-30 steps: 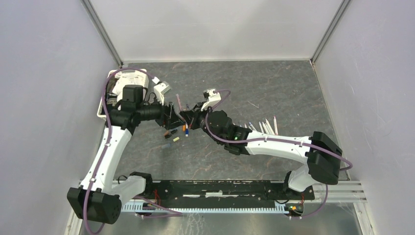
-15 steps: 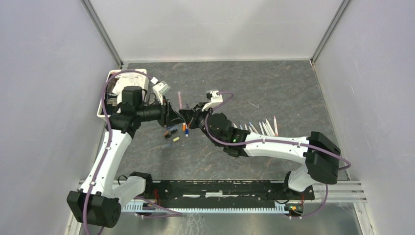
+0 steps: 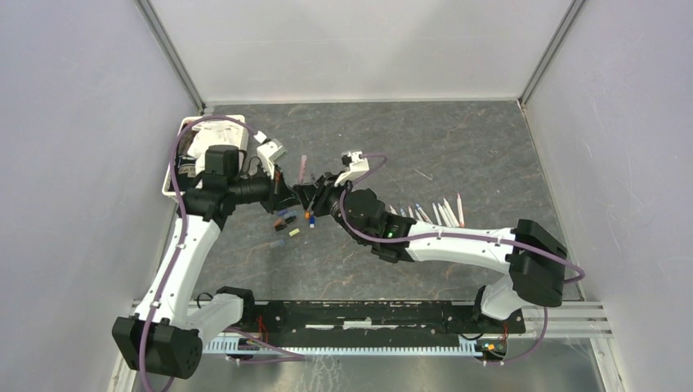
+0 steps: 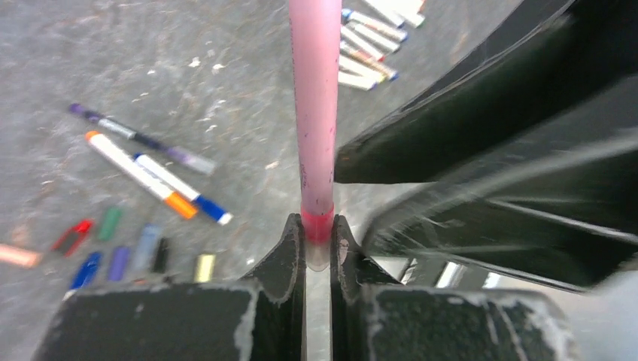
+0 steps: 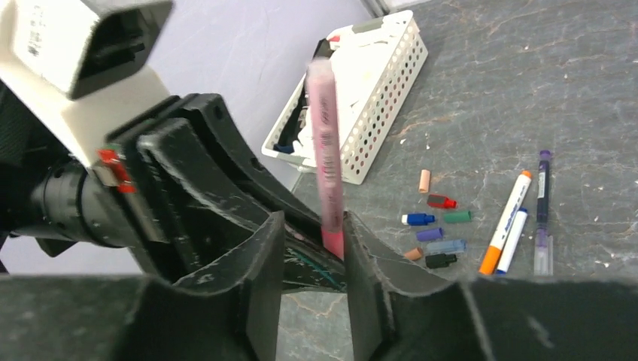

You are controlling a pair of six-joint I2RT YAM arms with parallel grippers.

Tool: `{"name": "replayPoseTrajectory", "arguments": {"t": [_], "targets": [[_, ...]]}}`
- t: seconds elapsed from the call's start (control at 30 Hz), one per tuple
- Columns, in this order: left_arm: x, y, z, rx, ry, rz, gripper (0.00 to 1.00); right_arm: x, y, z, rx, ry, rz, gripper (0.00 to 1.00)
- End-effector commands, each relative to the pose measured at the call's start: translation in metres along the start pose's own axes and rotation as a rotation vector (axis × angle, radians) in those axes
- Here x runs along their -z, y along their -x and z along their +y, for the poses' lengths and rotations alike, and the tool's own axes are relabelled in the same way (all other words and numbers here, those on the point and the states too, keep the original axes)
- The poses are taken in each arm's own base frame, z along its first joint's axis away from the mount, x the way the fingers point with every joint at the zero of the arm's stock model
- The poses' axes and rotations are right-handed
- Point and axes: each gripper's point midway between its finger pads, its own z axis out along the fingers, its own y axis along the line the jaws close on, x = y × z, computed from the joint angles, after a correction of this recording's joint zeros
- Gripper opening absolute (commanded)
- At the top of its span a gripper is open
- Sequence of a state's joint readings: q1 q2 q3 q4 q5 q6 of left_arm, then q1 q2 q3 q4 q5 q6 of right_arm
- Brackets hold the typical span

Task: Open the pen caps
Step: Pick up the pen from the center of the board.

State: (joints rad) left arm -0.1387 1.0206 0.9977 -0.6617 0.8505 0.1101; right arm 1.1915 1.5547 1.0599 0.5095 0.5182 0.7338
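A pink pen (image 4: 316,113) stands with its bright pink lower end pinched between the fingers of my left gripper (image 4: 318,237), which is shut on it. In the right wrist view the same pink pen (image 5: 326,143) rises beside the inner face of one finger of my right gripper (image 5: 312,241); its jaws stand apart, with a gap on the other side. Seen from above, the left gripper (image 3: 286,193) and right gripper (image 3: 315,198) meet nose to nose at the pen (image 3: 301,169). Several loose pen caps (image 5: 435,226) in red, blue, green, purple and black lie on the table below.
A white basket (image 5: 376,98) sits at the back left. Three capped pens (image 5: 511,222) lie beside the loose caps. A row of uncapped white pens (image 3: 433,212) lies to the right, behind the right forearm. Grey walls close in on three sides.
The left gripper has closed on the pink pen's end. The right gripper, shut on the pen before, has opened. Both wrists have stayed about where they were.
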Motion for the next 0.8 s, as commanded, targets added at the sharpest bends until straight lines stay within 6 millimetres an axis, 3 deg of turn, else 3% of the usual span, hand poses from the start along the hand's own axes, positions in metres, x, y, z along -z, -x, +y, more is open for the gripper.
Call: {"name": "replayPoseTrajectory", "arguments": {"t": [0.0,0.2,0.27,0.4,0.57,0.77], "targets": [[0.011,-0.015,0.029,-0.28,0.122,0.098,0.02,0.006,0.051,0.035,-0.031,0.114,0.01,0.44],[0.028,-0.05,0.049,-0.597,0.155,0.27,0.02,0.007,0.086,0.007,0.079,0.134,0.161,0.57],[0.034,-0.057,0.05,-0.717,0.148,0.305,0.02,0.005,0.087,-0.002,0.119,0.116,0.238,0.59],[0.044,-0.064,0.052,-0.886,0.134,0.363,0.02,0.005,0.059,0.001,0.143,0.199,0.419,0.58],[0.053,-0.061,0.056,-1.033,0.142,0.403,0.02,0.005,0.002,0.011,0.083,0.332,0.684,0.54],[0.054,-0.059,0.056,-1.128,0.119,0.423,0.02,0.008,-0.028,0.016,0.075,0.385,0.791,0.52]]}}
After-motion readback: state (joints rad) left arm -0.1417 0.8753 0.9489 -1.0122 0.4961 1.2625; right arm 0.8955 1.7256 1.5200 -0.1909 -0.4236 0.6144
